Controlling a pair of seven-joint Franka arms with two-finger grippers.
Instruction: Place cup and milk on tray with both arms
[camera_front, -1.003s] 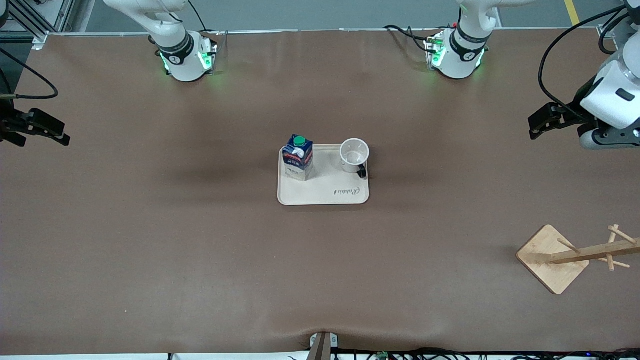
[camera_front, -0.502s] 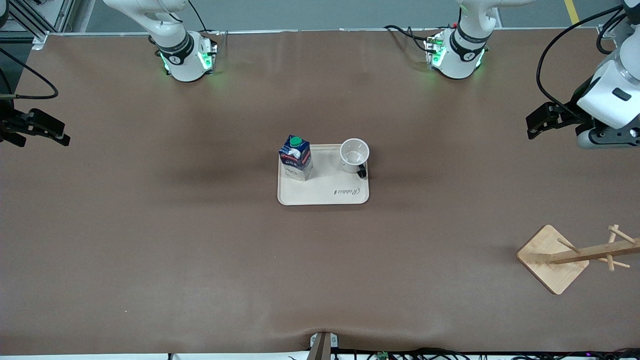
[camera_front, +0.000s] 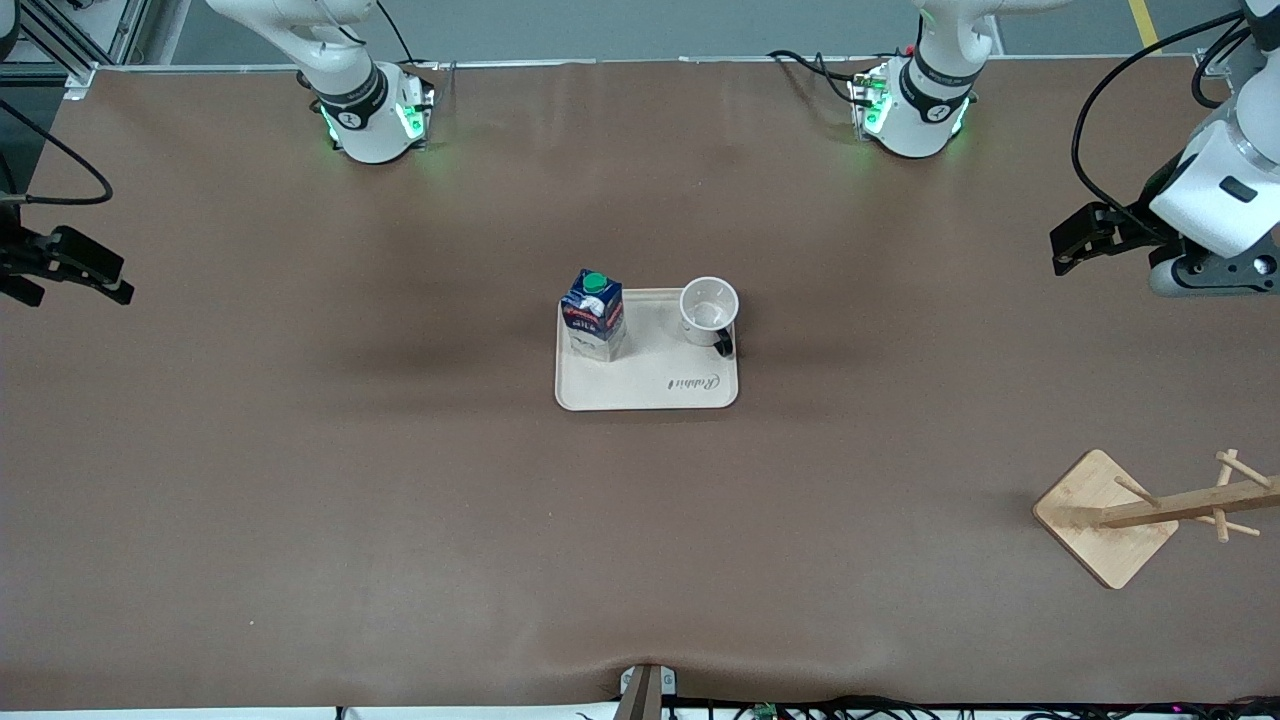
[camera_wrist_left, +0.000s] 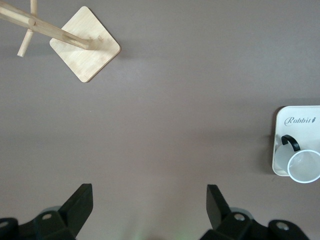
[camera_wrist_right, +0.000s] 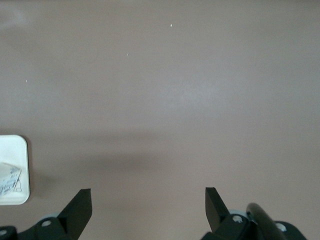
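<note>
Both task things stand on the tray (camera_front: 647, 378) at mid-table: the milk (camera_front: 594, 315) upright at the tray's corner toward the right arm's end, green cap up; the cup (camera_front: 709, 310) upright, mouth open to the ceiling, at the corner toward the left arm's end, its black handle on the side nearer the front camera. The two sit apart, with bare tray between them and in front of them. The tray's long axis runs along the table, from one arm's end to the other. The left gripper (camera_front: 1075, 240) hangs over bare table at the left arm's end, fingers spread and empty; in the left wrist view its fingers (camera_wrist_left: 80, 205) frame only tabletop, with the cup and a tray corner well off to one side. The right gripper (camera_front: 85, 270) hangs over bare table at the right arm's end, likewise spread and holding nothing; its wrist view shows bare table and only a sliver of the tray. Each arm is nearer its own item, the left to the cup, the right to the milk, and both are well apart from the tray. By the look of it the placing is done and no grasp remains. Count: one tray, one cup, one milk, two grippers, and one wooden rack (camera_front: 1105, 518) standing upright near the left arm's end, nearer the front camera than the tray.
</note>
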